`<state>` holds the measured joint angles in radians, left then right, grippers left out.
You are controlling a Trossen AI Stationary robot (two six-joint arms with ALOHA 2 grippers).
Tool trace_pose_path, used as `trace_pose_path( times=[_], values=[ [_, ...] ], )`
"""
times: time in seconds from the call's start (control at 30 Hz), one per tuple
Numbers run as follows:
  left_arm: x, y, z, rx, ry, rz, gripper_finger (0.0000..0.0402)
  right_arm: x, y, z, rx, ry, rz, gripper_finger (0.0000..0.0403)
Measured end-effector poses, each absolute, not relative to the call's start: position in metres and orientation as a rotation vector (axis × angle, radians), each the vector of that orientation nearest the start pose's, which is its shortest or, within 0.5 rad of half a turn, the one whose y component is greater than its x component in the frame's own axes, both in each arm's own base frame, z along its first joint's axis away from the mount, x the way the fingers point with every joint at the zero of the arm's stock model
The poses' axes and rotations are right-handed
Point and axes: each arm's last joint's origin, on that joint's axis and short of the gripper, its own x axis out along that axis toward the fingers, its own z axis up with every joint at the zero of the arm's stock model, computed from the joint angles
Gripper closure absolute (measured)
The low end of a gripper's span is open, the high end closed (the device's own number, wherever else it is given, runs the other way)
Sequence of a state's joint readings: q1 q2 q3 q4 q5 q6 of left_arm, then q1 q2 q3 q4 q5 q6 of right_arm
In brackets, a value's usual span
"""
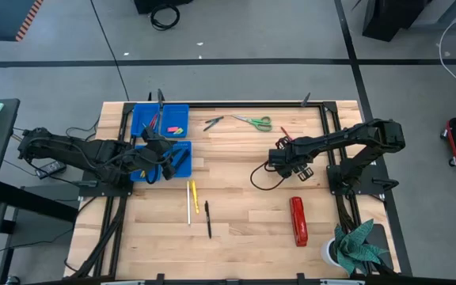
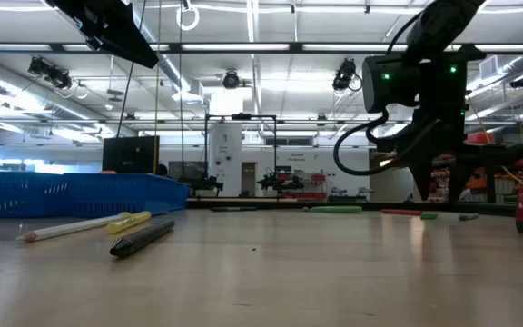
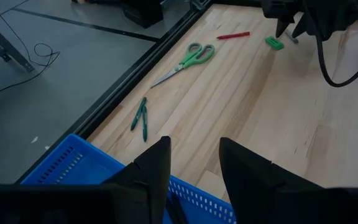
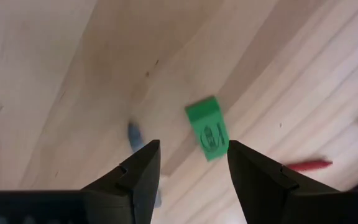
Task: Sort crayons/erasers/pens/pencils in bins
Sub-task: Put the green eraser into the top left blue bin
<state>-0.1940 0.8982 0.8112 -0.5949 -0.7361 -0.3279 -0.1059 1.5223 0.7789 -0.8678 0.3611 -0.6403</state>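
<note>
The right claw (image 4: 188, 165) hangs just above the desk (image 1: 244, 198), fingers wide and empty, over a small green block (image 4: 207, 129) with a red crayon (image 4: 308, 165) near it. The left claw (image 3: 194, 171) hovers over the blue bins (image 1: 161, 138) at the desk's left side, fingers parted, holding nothing. A white pencil (image 1: 188, 204), a yellow pencil (image 1: 195, 196) and a black pen (image 1: 208, 218) lie together mid-desk, close to the bins.
</note>
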Motion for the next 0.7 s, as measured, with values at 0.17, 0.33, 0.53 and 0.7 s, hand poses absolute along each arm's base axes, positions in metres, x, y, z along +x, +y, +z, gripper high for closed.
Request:
trace_pose_path(
  times=[0.17, 0.33, 0.53, 0.7],
  values=[
    [0.174, -0.014, 0.292, -0.001, 0.523, 0.613, 0.0261, 0.225, -0.036, 0.143, -0.723, 1.611, 0.165, 0.021],
    [0.174, -0.014, 0.292, -0.022, 0.516, 0.618, 0.026, 0.222, -0.04, 0.137, -0.701, 1.59, 0.205, 0.021],
    [0.174, -0.014, 0.292, -0.024, 0.514, 0.621, 0.0265, 0.219, -0.051, 0.136, -0.654, 1.591, 0.22, 0.021],
    [0.174, -0.014, 0.292, -0.023, 0.513, 0.623, 0.0268, 0.218, -0.06, 0.136, -0.634, 1.575, 0.25, 0.021]
  ],
)
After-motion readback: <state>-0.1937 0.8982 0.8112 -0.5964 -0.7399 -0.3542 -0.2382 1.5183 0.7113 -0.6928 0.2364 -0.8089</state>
